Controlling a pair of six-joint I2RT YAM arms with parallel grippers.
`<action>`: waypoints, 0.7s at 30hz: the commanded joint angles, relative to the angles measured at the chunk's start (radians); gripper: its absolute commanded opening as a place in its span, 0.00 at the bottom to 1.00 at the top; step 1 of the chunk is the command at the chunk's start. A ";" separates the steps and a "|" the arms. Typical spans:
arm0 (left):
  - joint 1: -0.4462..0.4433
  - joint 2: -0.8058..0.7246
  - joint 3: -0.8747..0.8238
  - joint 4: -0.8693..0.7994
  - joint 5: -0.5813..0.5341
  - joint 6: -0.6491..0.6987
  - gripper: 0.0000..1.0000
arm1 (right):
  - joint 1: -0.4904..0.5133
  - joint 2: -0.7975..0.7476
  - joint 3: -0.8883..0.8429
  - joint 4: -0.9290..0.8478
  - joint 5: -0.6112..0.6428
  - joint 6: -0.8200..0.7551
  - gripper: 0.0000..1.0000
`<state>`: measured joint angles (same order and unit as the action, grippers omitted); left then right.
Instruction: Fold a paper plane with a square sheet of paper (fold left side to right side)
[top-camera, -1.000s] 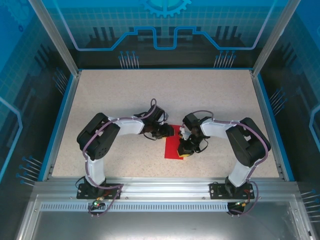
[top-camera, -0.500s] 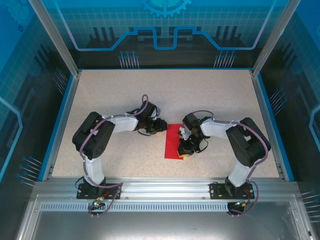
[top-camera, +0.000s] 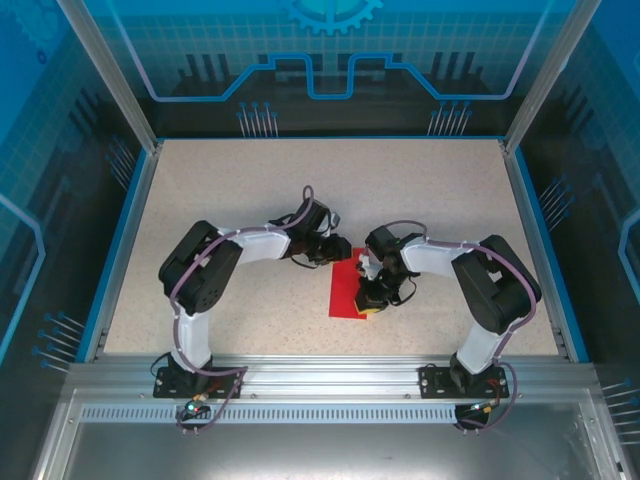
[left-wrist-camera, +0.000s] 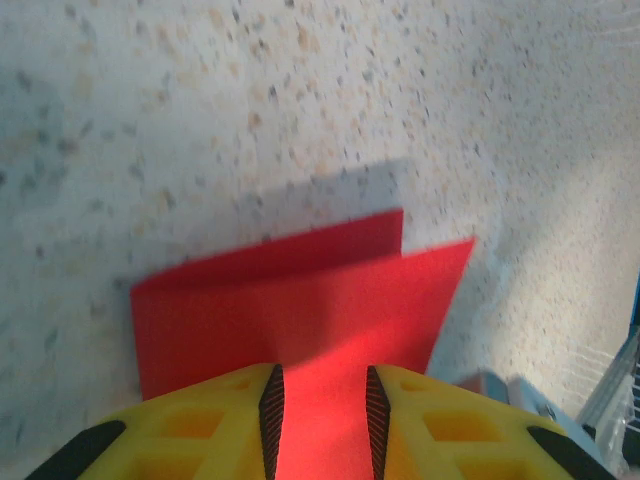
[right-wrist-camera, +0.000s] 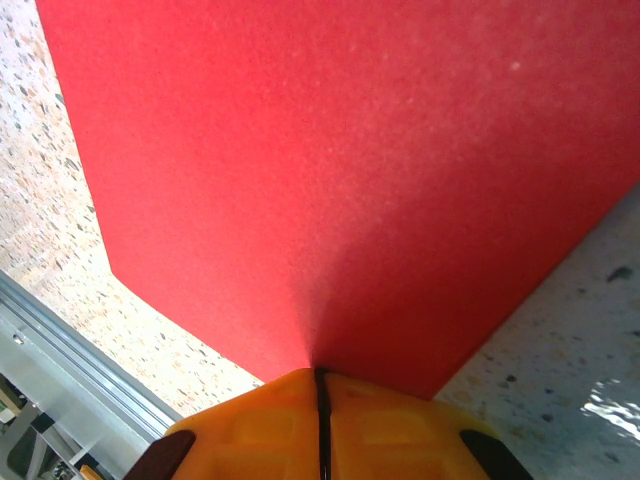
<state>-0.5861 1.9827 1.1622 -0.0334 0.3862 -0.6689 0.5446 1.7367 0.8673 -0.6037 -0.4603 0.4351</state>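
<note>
The square sheet of paper (top-camera: 347, 290) lies on the table as a narrow red rectangle, folded in two; in the left wrist view two red layers (left-wrist-camera: 300, 300) sit slightly offset at the far edge. My left gripper (top-camera: 337, 254) hovers over the sheet's far-left corner. Its jaws (left-wrist-camera: 320, 405) stand apart, with red paper showing in the gap. My right gripper (top-camera: 372, 298) is at the sheet's right edge, shut (right-wrist-camera: 322, 376) on the paper (right-wrist-camera: 350, 180), and a faint ridge in the sheet runs up to the jaw line.
The speckled table (top-camera: 230, 180) is bounded by blue side rails (top-camera: 128, 230) and an aluminium front rail (top-camera: 320, 372). Both arms bend inward toward the centre, their elbows out to the sides.
The left gripper drew back to the left off the sheet, then returned right over its far-left corner, jaws slightly narrower. The right arm and sheet stayed put.
</note>
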 joint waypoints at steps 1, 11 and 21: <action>0.004 0.054 0.056 -0.068 -0.028 0.045 0.33 | -0.006 0.060 -0.040 -0.073 0.236 -0.010 0.09; 0.070 0.106 0.087 -0.096 -0.099 0.030 0.33 | -0.009 0.057 -0.052 -0.076 0.245 -0.013 0.09; 0.129 0.122 0.168 -0.142 -0.096 0.060 0.34 | -0.008 0.050 -0.063 -0.060 0.231 -0.013 0.09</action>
<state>-0.4881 2.0781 1.2995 -0.1249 0.3523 -0.6449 0.5442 1.7348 0.8677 -0.6083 -0.4530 0.4316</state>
